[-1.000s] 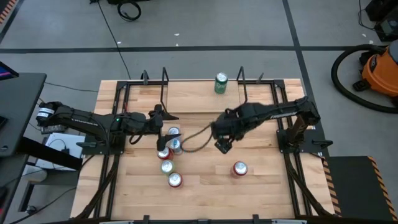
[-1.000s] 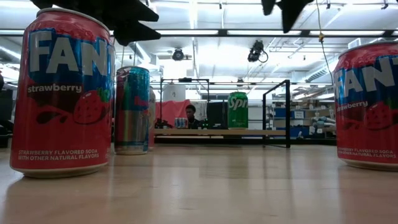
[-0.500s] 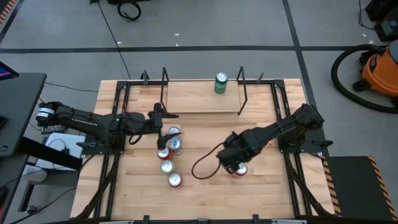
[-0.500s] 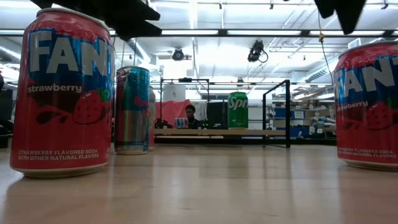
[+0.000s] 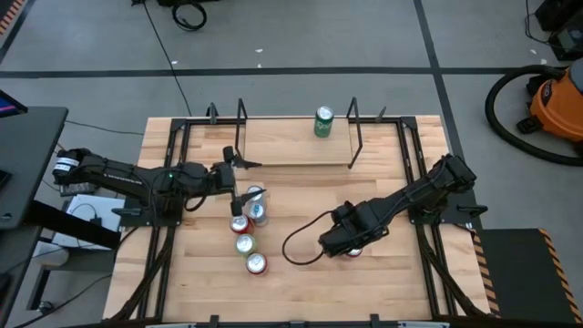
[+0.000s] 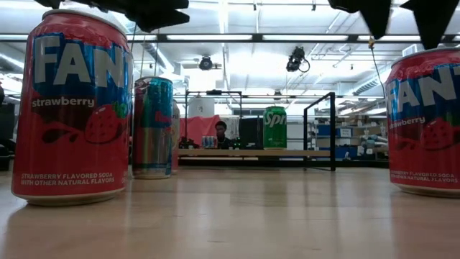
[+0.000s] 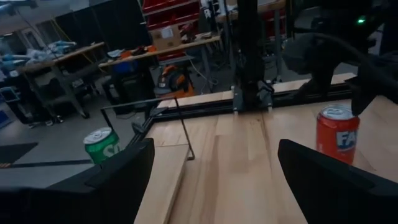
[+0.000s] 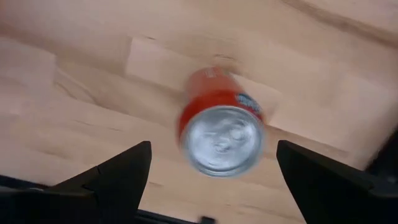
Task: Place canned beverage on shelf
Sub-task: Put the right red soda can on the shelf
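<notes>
My right claw [image 8: 208, 180] hangs with fingers spread wide directly over a red Fanta can [image 8: 221, 130] standing alone on the tabletop [image 5: 301, 292], its silver lid facing up between my fingertips, not gripped. My left claw [image 5: 239, 162], also open and empty, waits above a cluster of cans [image 5: 248, 228], one reading "Fanta strawberry," another perhaps teal, its label unreadable. A green Sprite can [image 5: 323, 121] stands upright on the shelf [image 5: 291, 146] at the tabletop's far edge.
</notes>
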